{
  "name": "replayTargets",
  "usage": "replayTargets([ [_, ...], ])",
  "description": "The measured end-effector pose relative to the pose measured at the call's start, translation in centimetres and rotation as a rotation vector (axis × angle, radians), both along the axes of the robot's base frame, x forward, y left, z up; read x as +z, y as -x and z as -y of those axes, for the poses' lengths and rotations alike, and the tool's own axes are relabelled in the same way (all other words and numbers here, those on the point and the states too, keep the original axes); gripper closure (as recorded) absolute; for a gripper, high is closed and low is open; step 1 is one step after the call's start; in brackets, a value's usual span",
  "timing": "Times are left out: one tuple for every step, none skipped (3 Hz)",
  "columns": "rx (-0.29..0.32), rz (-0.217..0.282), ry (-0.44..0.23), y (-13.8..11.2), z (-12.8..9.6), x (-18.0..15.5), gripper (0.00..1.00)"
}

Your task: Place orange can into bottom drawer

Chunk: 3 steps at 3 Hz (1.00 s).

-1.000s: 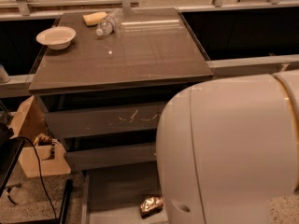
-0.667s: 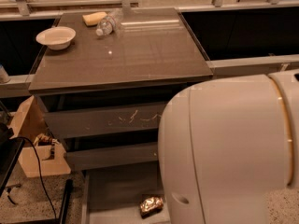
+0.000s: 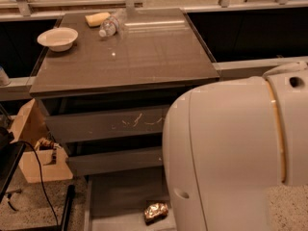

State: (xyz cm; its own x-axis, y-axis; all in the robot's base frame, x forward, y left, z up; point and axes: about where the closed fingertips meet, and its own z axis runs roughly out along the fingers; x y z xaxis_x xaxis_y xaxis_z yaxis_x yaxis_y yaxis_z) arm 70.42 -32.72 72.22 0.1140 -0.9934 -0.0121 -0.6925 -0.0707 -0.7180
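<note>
The orange can (image 3: 156, 211) lies on its side on the flat grey floor of the open bottom drawer (image 3: 118, 198), near the drawer's front right. The scratched upper drawer (image 3: 108, 123) and the middle drawer (image 3: 115, 160) are above it, slightly pulled out. My arm's large white housing (image 3: 236, 153) fills the right half of the view and hides the drawer's right side. The gripper is hidden behind this housing and does not show.
On the cabinet top (image 3: 144, 57) stand a white bowl (image 3: 57, 37), a clear plastic water bottle (image 3: 109, 25) lying down, and a yellow sponge (image 3: 96, 19). A cardboard box (image 3: 36, 143) and a black cable (image 3: 41, 182) are on the floor at left.
The white arm housing has turned slightly. The can and drawers have not moved.
</note>
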Motion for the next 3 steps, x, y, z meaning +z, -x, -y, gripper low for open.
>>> replayTargets([
  [-0.012,0.034,0.005,-1.2,0.5,1.9,1.00],
  [-0.013,0.073,0.015,-2.2,0.5,4.1,1.00],
  [0.005,0.129,0.039,-3.3,-0.2,7.7,1.00],
])
